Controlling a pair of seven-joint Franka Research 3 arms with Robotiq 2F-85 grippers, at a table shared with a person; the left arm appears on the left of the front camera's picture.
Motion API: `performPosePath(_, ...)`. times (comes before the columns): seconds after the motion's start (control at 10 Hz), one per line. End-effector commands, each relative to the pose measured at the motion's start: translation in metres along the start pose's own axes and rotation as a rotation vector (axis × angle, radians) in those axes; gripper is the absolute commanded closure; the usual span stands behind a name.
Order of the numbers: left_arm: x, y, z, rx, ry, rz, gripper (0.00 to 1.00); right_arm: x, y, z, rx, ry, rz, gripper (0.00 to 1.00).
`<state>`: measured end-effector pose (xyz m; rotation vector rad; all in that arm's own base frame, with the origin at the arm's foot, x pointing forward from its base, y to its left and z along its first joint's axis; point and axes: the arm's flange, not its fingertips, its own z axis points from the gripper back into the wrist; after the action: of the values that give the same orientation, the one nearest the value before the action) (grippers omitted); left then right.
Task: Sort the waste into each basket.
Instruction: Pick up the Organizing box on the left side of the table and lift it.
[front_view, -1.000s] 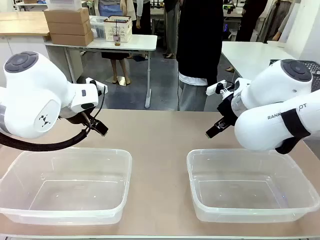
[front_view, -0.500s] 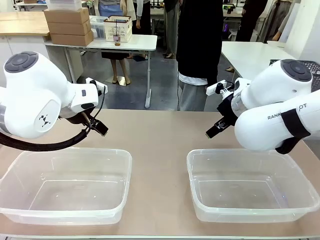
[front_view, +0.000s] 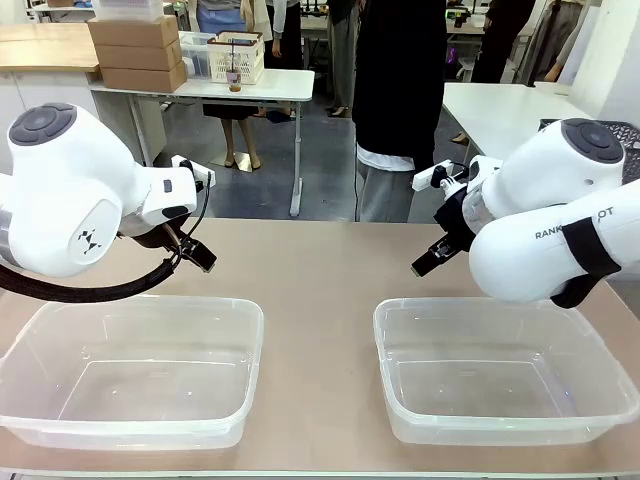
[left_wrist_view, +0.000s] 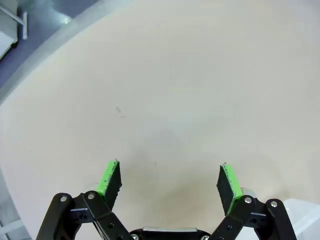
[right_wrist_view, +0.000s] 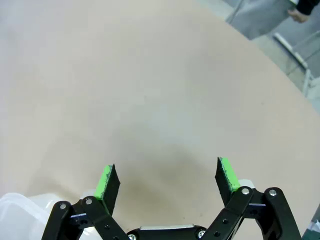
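Two clear baskets are sitting empty on the near side of the bench (front_view: 320, 260). The left gripper (left_wrist_view: 170, 181) is hovering just beyond the left basket (front_view: 150, 302) and the right gripper (right_wrist_view: 167, 179) just beyond the right basket (front_view: 470, 303), both spread wide over bare bench and holding nothing. Judging by the task, the cans and bottles are probably going to feel light, thin-walled and slippery, so pinching gently across the mid-body looks safest.

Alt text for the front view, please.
Empty and clear, the left tub and right tub sit side by side on a tan table. The left gripper and right gripper hover beyond them; a person in black stands opposite.
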<state>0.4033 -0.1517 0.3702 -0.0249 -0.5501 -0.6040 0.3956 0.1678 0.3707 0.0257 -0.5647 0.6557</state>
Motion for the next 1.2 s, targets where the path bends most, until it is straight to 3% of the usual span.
performPosePath(0.0,0.014,-0.005,0.026,-0.004,-0.008,-0.041,0.0,0.004,-0.006,0.029,0.069,-0.003,0.053,0.0)
performPosePath(0.1,0.023,-0.006,0.073,0.0,-0.015,-0.058,0.0,0.0,-0.01,0.082,0.119,-0.012,0.129,0.0)
performPosePath(0.3,0.013,-0.012,0.172,-0.007,0.001,0.008,0.0,-0.04,-0.011,0.184,0.196,-0.02,0.215,0.0)
performPosePath(0.4,-0.004,-0.02,0.206,-0.025,-0.01,-0.01,0.0,-0.07,-0.013,0.21,0.116,-0.024,0.178,0.0)
performPosePath(0.5,-0.026,-0.03,0.214,-0.093,0.002,-0.106,0.0,-0.096,-0.012,0.216,0.076,-0.044,0.13,0.0)
performPosePath(0.6,-0.036,-0.042,0.184,0.042,0.003,-0.187,0.0,-0.098,-0.006,0.199,-0.132,-0.112,-0.023,0.0)
performPosePath(0.7,0.005,-0.022,0.206,-0.026,-0.013,-0.05,0.0,-0.015,-0.021,0.215,0.134,-0.038,0.162,0.0)
performPosePath(1.1,0.0,-0.026,0.215,-0.015,0.001,-0.076,0.0,-0.02,-0.023,0.228,0.091,-0.034,0.125,0.0)
